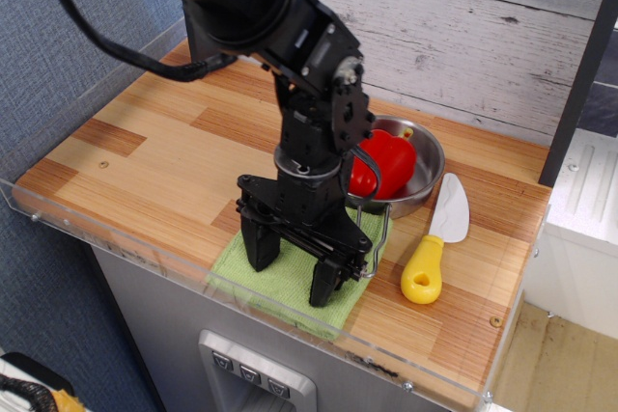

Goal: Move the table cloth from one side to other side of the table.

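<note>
The light green table cloth (280, 282) lies flat at the front edge of the striped wooden table (154, 161), just left of the steel pan. My black gripper (292, 275) points straight down over the cloth. It is open, with one finger on the cloth's left part and the other on its right part. The fingertips reach the cloth surface or hover just above it; I cannot tell which. The arm hides the middle and back of the cloth.
A steel pan (420, 176) holding a red bell pepper (386, 163) stands right behind the gripper, its wire handle (379, 243) beside the right finger. A knife with a yellow handle (425, 272) lies to the right. A clear acrylic rim (116, 238) runs along the front edge.
</note>
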Controlling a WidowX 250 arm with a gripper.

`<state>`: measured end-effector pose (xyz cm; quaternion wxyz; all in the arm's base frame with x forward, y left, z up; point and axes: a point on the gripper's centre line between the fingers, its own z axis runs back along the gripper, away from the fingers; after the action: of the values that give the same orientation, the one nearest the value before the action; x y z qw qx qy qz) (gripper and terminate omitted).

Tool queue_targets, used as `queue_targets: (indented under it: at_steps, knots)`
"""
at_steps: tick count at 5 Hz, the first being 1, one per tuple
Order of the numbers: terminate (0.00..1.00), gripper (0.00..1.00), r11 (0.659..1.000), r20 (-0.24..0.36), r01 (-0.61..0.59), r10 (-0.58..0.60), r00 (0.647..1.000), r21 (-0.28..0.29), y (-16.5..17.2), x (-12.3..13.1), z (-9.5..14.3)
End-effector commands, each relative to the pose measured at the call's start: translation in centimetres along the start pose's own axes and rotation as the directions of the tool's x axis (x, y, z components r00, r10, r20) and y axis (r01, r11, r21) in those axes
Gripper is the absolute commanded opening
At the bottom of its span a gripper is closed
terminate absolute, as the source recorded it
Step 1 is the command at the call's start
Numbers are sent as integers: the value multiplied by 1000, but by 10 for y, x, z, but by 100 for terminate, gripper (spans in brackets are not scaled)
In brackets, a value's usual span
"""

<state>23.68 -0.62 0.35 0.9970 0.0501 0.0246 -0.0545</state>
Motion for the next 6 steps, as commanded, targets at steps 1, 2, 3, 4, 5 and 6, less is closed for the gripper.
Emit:
queue_targets:
  at_steps: [1, 2, 3, 4, 5, 6]
  knots:
    - [0, 100, 1000, -28, -26, 26, 999, -16, 24, -10, -9]
    - [0, 100, 1000, -30, -21, 21, 999, 1, 29, -10, -7]
    - [0, 100, 999, -38, -34, 35, 999, 15, 42, -10, -9]
    - [0, 100, 999, -61, -50, 49, 997, -18, 54, -10, -21]
    - [0, 100, 997, -76, -64, 61, 995, -36, 64, -10, -28]
    - [0, 100, 996, -81, -72, 69, 994, -45, 82, -6, -29]
